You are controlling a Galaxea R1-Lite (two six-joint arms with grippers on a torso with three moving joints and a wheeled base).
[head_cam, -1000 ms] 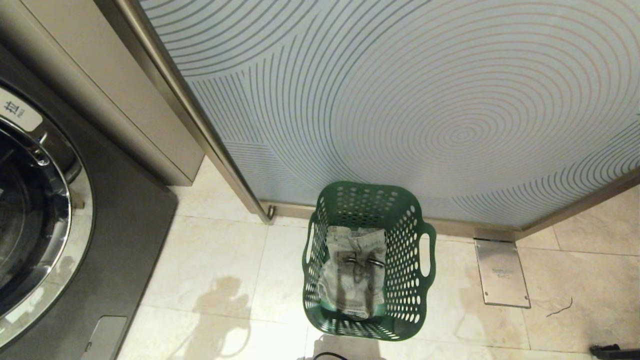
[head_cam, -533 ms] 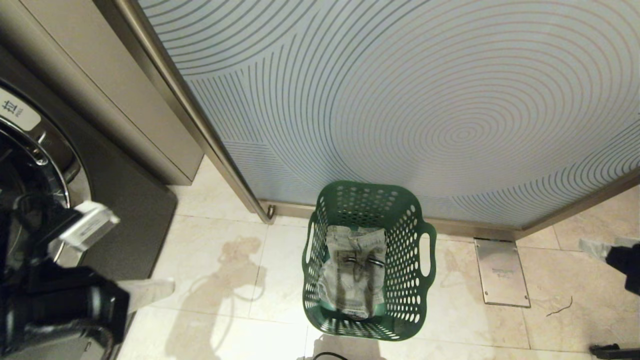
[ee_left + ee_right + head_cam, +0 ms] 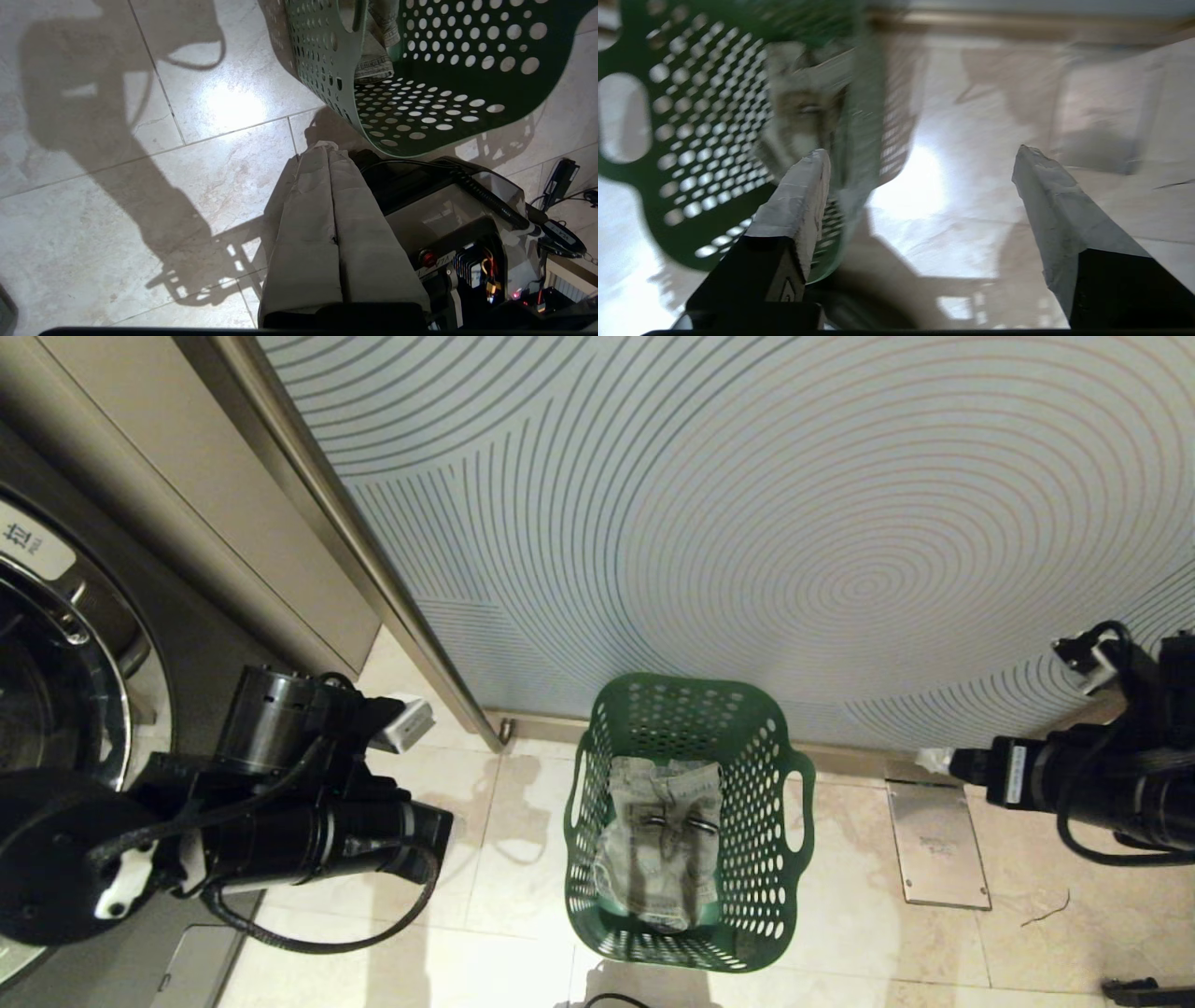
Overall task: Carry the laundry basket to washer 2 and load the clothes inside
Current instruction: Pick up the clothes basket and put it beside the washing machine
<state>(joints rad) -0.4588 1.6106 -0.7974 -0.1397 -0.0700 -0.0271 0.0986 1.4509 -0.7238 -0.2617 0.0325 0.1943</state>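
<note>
A green laundry basket (image 3: 689,821) stands upright on the tiled floor (image 3: 401,821), close against the foot of a glass door (image 3: 747,523) patterned with fine curved lines. A pale, crumpled garment (image 3: 661,840) lies inside the basket, on its bottom. To the basket's left, well apart from it, a dark front-loading washer (image 3: 84,709) shows part of its chrome-ringed door opening.

Both arms hang on either side of the basket, neither touching it. The left gripper (image 3: 334,196) sits low over the floor just beside the basket's near corner — its two taped fingers (image 3: 303,233) pressed flat together, holding nothing. The right gripper (image 3: 920,186) hovers beside the basket's right wall, its fingers (image 3: 798,200) spread wide with only bare floor between them; one finger appears in front of the perforated green wall in the wrist view.

A metal floor plate (image 3: 936,845) lies to the basket's right, near the door's bottom rail.
</note>
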